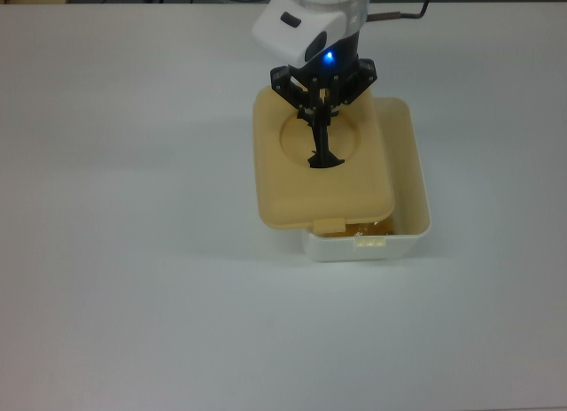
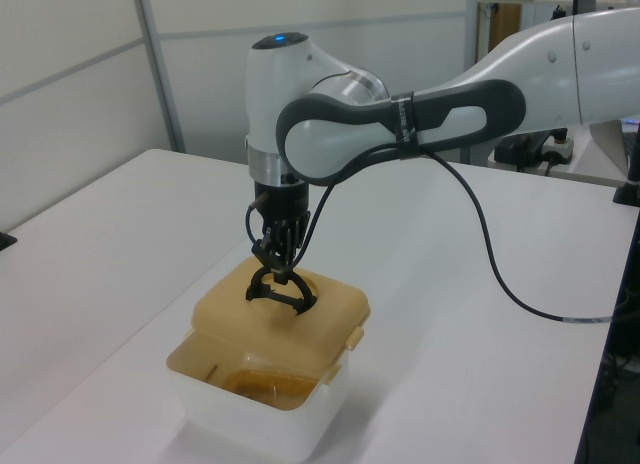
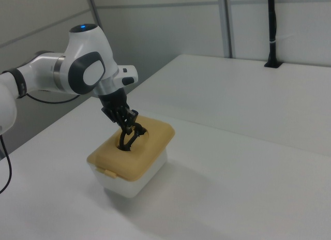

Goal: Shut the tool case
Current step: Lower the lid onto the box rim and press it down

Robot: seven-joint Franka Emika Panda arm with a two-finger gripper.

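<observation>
The tool case's white box [image 1: 410,218] [image 2: 255,424] [image 3: 129,183] stands on the table. Its tan lid [image 1: 292,185] [image 2: 240,319] [image 3: 150,141] hangs over the box, shifted toward the top view's left, so the box's right side stays uncovered. My gripper [image 1: 320,119] [image 2: 275,262] [image 3: 128,127] is shut on the lid's black handle [image 1: 324,154] [image 2: 283,292] [image 3: 129,139], which stands up from the round recess. A little yellow of the tool inside [image 1: 368,227] [image 2: 268,386] shows under the lid's edge.
The white table [image 1: 133,296] spreads around the case on all sides. A black cable [image 2: 500,274] trails from the arm across the left view's right. A black post [image 3: 271,28] stands at the table's far edge in the right view.
</observation>
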